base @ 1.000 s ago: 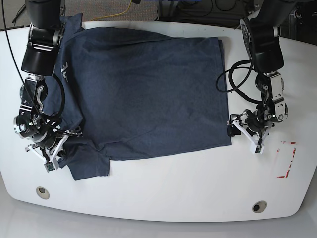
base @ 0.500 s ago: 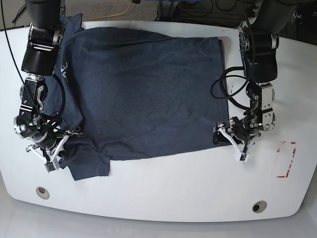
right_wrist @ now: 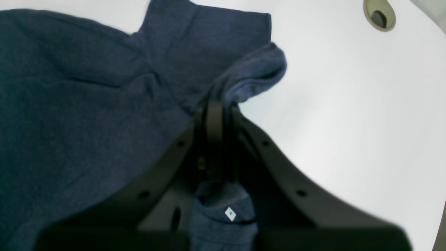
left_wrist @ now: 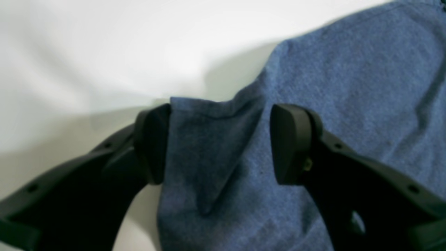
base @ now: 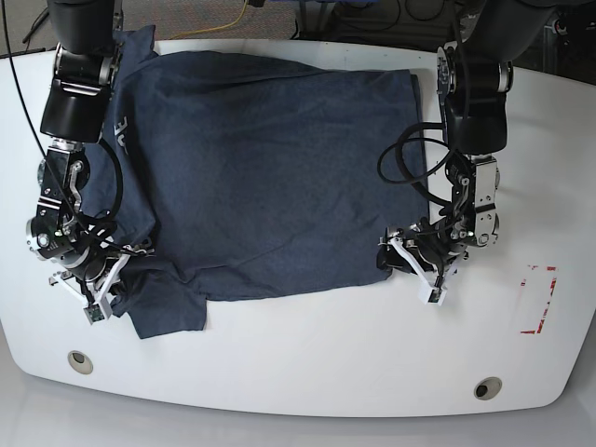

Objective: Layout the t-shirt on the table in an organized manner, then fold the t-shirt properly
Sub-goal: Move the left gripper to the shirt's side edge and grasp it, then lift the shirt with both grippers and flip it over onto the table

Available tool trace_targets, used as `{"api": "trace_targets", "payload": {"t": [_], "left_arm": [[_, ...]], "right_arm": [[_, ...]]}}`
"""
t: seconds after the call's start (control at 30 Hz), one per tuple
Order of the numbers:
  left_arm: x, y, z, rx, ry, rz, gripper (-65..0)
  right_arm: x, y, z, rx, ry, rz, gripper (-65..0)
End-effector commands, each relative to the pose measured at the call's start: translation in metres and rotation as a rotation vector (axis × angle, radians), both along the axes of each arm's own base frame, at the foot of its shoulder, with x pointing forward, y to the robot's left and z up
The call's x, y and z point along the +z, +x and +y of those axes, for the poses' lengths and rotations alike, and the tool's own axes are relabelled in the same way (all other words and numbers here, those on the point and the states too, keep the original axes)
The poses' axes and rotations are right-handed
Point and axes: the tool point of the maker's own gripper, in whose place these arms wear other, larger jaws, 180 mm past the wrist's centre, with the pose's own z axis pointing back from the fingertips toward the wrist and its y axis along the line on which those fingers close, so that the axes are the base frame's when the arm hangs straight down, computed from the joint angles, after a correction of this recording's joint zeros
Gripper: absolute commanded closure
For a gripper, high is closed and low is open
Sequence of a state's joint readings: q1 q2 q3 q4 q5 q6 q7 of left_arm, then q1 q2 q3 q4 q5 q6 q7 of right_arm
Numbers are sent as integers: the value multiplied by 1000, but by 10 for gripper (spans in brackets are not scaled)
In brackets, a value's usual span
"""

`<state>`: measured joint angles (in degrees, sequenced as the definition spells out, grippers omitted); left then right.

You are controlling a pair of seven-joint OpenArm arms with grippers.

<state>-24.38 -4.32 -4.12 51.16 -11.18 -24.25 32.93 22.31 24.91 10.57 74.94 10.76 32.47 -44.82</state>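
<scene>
The dark navy t-shirt [base: 270, 158] lies spread, plain side up, across the white table [base: 326, 363]. White letters peek out at its left edge under the arm. My left gripper [base: 410, 275] is at the shirt's near right hem corner. In the left wrist view its gripper [left_wrist: 219, 146] stands open, and the raised corner of the t-shirt [left_wrist: 216, 139] lies between the black pads [left_wrist: 289, 143]. My right gripper [base: 104, 296] is raised at the near left by the sleeve. In the right wrist view this gripper [right_wrist: 216, 116] is shut on a bunched fold of the t-shirt [right_wrist: 251, 71].
A red tape outline [base: 538, 298] marks the table's right side. Two round grommet holes [base: 80, 360] [base: 487, 387] sit near the front edge; one grommet hole [right_wrist: 379, 15] shows in the right wrist view. Cables run behind the far edge.
In the base view my left gripper has slid leftwards from beside the hem onto the shirt's near right corner, lifting it a little. The right arm has stayed put.
</scene>
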Motion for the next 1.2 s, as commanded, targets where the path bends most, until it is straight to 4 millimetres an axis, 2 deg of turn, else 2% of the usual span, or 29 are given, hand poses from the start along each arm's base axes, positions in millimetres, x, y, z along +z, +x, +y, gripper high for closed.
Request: {"api": "trace_targets", "payload": {"t": [0.0,0.13,0.17,0.33,0.37,0.7,0.9,1.17], "left_arm": [[1,0,0,-8,15,18,-393],[3,4,2,15,13,1,-293],[4,6,5,40,15,-5,-234],[3,11,18,123,27,-12,-32],[3,11,18,128,28,-12,-9],[0,6,20,134,32,-11,0],[21,9,21,131,40,-86,0],[66,16,19,120,54,-221,0]], "right_arm": [[27,12,-6,-1,-4,-77,0],[27,12,-6,-1,-4,-77,0],[26,12,-5,-1,-2,-76,0],[26,12,-5,-2,-1,-75,0],[26,12,-5,-2,-1,-75,0],[26,12,-5,-2,-1,-75,0],[26,12,-5,-2,-1,-75,0],[27,12,-5,-1,-2,-77,0]]}}
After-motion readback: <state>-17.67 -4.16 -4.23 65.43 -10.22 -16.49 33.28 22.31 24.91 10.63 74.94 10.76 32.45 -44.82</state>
